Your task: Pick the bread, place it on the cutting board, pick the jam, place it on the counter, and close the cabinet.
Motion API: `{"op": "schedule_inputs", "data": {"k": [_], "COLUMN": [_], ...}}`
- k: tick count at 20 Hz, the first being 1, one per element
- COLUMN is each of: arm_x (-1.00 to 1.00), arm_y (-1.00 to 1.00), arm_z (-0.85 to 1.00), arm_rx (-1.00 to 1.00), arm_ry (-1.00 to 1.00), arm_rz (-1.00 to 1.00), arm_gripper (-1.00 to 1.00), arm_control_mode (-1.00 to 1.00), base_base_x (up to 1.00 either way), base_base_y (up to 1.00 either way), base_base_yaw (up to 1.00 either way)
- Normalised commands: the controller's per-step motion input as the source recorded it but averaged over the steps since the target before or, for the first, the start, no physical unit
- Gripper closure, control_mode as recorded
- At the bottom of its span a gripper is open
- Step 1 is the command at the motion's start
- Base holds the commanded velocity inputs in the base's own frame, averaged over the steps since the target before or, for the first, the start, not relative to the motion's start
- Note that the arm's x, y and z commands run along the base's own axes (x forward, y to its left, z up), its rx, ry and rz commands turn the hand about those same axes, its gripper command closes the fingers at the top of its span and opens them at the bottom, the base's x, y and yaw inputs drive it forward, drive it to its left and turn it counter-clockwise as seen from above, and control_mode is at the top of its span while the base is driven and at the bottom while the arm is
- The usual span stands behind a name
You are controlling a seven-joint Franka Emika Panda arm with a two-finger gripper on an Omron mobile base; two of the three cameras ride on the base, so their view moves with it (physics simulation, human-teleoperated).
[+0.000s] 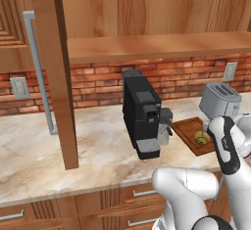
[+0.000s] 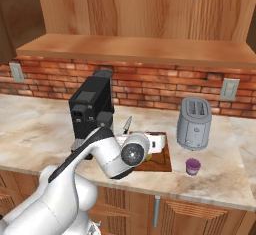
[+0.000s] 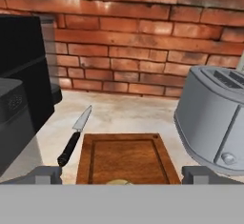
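Observation:
The bread (image 1: 201, 137), a small yellowish lump, lies on the dark brown cutting board (image 1: 188, 126) between the coffee machine and the toaster. In the hand view my gripper (image 3: 123, 175) is open just above the board (image 3: 124, 154). Its fingertips (image 3: 45, 174) stand wide apart, and the top of the bread (image 3: 119, 182) peeks up between them at the bottom edge. The purple jam (image 2: 193, 166) stands on the counter (image 2: 30, 129) in front of the toaster. The cabinet (image 1: 157, 45) is open, its door (image 1: 61, 77) swung out over the counter with its silver handle (image 1: 38, 72) facing left.
A black coffee machine (image 1: 142, 116) stands left of the board. The grey toaster (image 2: 195, 124) is close on its right. A black-handled knife (image 3: 74, 139) lies on the counter along the board's left edge. A brick wall runs behind, and my arm hides part of the board in the right base view.

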Motion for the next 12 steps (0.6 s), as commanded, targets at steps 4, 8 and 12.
{"op": "schedule_inputs", "data": {"k": [4,8,12], "arm_x": [-0.38,-0.25,-0.08], "arm_y": [0.13,0.04,0.00], "arm_z": [0.08,0.04,0.06], "arm_rx": [0.00,0.00,0.00], "arm_ry": [-0.11,-0.07,-0.04], "arm_rz": [0.00,-0.02,-0.02], "arm_gripper": [-1.00,-1.00,-1.00], "arm_control_mode": [-1.00,-1.00,-1.00], "base_base_x": [0.00,0.00,0.00], "base_base_y": [0.00,0.00,0.00], "base_base_yaw": [0.00,0.00,0.00]}}
